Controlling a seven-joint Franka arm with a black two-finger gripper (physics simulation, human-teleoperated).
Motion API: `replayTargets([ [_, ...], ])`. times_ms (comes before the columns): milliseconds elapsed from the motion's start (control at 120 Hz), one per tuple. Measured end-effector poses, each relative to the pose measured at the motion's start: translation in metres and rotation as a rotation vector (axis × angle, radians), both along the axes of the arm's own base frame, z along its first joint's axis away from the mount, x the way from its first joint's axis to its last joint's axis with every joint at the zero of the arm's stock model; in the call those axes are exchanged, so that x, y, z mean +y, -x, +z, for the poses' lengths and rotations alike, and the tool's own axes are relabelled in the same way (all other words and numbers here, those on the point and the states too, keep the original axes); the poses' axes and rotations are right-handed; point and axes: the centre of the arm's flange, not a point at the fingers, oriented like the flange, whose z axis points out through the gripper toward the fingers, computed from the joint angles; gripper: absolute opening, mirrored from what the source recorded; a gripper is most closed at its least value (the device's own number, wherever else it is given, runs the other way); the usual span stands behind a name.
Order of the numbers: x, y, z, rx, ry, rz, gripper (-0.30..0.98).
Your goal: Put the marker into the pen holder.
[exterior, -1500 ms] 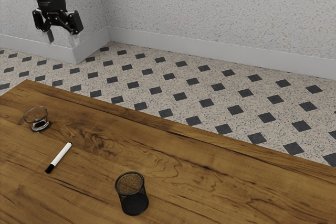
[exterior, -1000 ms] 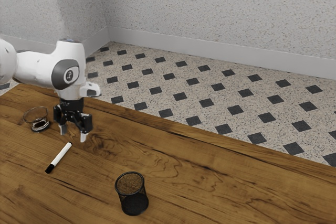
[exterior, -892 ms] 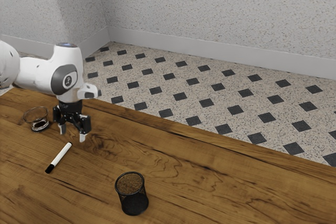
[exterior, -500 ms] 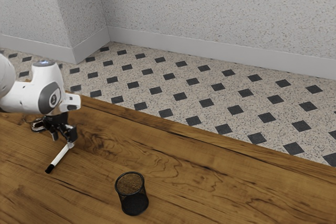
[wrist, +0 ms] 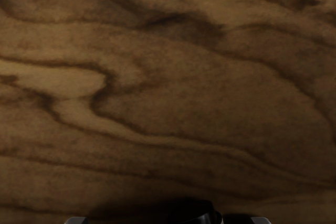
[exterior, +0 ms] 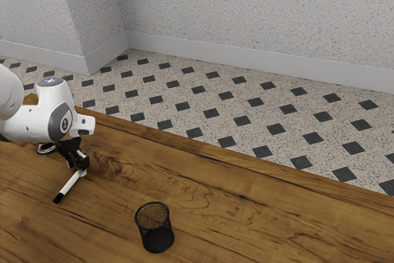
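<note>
noted in the exterior view: black mesh pen holder [exterior: 157, 240] standing upright on the worktop [exterior: 215, 214], well apart from the marker [exterior: 69, 185]; also a glass [exterior: 45, 149], largely hidden behind the arm [exterior: 38, 120]. noted in the wrist view: wood grain close up, plus a dark rounded end [wrist: 193, 212], probably of the marker, at the lower edge between two pale fingertips [wrist: 76, 220]. as to the marker: slim and straight, white along the barrel, black at the end toward the exterior view's lower left; found lying on the worktop, outside the pen holder, with opposite end at the pincer [exterior: 76, 169]. as to the pincer: low over that end, standing apart, with space left on both sides of the dark rounded end; clamped on nothing.
</note>
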Motion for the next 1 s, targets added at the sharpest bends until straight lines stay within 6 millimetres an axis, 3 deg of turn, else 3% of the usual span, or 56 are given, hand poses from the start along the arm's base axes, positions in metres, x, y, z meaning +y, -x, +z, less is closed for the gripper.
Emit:
replayTargets([
  [150, 0.000, 0.000, 0.000, -0.005, 0.012, 0.003, 0.33],
  [350, -0.001, 0.000, 0.000, -0.003, 0.009, -0.003, 0.10],
  [508, -0.001, -0.001, 0.002, -0.002, -0.016, 0.006, -0.01],
  [850, -0.001, -0.002, 0.005, -0.016, -0.013, 0.070, -0.10],
  [900, -0.003, -0.004, 0.016, -0.035, -0.008, 0.065, -0.10],
  [1000, -0.023, -0.016, 0.067, -0.113, 0.007, 0.014, -0.10],
])
